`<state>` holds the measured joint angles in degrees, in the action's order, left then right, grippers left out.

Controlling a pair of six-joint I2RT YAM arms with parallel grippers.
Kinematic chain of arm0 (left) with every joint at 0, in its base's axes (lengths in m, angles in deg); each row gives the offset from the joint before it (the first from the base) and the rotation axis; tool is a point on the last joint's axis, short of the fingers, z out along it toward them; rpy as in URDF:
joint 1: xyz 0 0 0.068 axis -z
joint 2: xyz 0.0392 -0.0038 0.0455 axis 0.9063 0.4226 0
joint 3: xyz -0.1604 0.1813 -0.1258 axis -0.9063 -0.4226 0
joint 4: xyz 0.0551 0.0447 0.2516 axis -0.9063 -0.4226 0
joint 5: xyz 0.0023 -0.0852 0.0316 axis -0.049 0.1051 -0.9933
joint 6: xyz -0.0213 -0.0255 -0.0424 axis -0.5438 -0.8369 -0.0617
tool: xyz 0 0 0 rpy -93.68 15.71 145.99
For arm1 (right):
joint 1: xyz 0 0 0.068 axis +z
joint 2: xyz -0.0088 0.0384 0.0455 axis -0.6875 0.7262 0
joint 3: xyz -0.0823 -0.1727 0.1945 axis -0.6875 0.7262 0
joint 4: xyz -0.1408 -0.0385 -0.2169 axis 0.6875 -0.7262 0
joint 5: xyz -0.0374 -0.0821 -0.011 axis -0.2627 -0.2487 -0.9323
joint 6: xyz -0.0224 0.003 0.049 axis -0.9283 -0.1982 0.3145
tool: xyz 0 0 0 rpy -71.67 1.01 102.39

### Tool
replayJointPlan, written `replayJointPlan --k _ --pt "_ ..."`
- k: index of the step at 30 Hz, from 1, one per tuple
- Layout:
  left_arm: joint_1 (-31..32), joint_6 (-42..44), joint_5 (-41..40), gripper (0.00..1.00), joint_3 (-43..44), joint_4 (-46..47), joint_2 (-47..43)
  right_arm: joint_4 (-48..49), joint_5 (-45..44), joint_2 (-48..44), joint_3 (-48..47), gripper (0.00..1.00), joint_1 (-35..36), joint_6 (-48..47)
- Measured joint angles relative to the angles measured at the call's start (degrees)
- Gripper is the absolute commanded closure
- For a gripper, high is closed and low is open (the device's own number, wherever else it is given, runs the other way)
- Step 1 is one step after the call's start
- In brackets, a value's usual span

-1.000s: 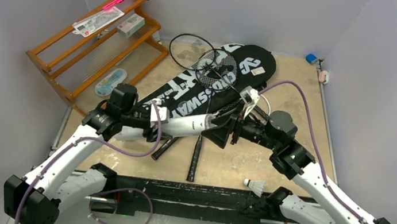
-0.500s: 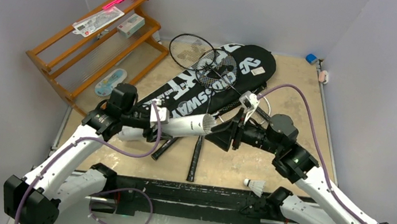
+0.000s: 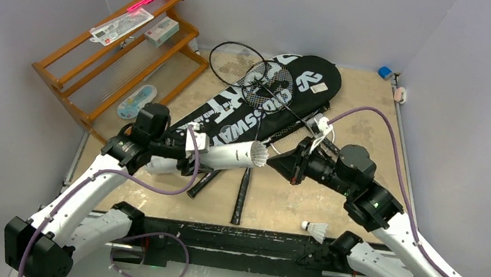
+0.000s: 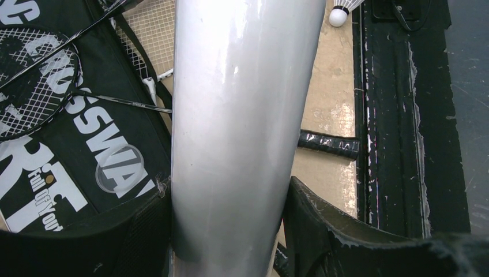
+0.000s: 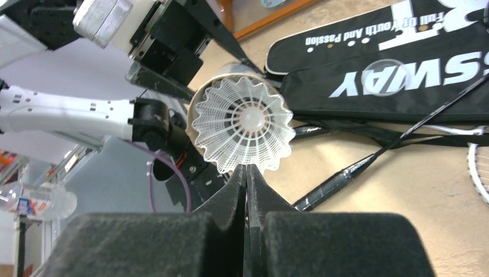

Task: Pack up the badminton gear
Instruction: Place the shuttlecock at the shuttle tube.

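Loading is set up at centre frame: the white tube (image 3: 232, 155) is clamped level by the left gripper (image 4: 230, 231), its mouth turned rightward. One shuttlecock (image 5: 242, 124) is lodged skirt-out in that mouth. The right gripper (image 5: 247, 173) is pressed fully closed and empty, tips just under the skirt, likely for pushing.

The right tool (image 3: 274, 161) has snapped shut and backed toward 3 o'clock, off the shuttlecock (image 3: 259, 156) in the tube (image 3: 229, 156) mouth.

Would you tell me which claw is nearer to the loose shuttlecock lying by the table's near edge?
Right. The right claw, shut, is left of the loose shuttlecock and deeper over the table; the left claw, gripping the white tube, is farther left.
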<state>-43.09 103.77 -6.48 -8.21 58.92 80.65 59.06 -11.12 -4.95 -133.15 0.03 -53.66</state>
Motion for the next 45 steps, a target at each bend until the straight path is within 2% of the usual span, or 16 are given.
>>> replayJointPlan --k 11,22,29,38,45 --pt "0.0 0.0 0.3 0.65 0.0 0.0 0.0 -0.5 -3.8 5.1 -2.2 1.0 0.0 0.0" --pt "0.0 0.0 0.6 0.65 0.0 0.0 0.0 3.6 -3.8 7.8 -2.2 1.0 0.0 0.7" --pt "0.0 0.0 0.8 0.65 0.0 0.0 0.0 3.1 -3.4 6.9 -2.2 1.0 0.0 0.9" --pt "0.0 0.0 0.8 0.65 0.0 0.0 0.0 1.7 -8.1 -0.3 -2.2 1.0 0.0 0.9" --pt "0.0 0.0 0.8 0.65 0.0 0.0 0.0 1.2 -9.7 1.9 -2.2 1.0 0.0 1.2"
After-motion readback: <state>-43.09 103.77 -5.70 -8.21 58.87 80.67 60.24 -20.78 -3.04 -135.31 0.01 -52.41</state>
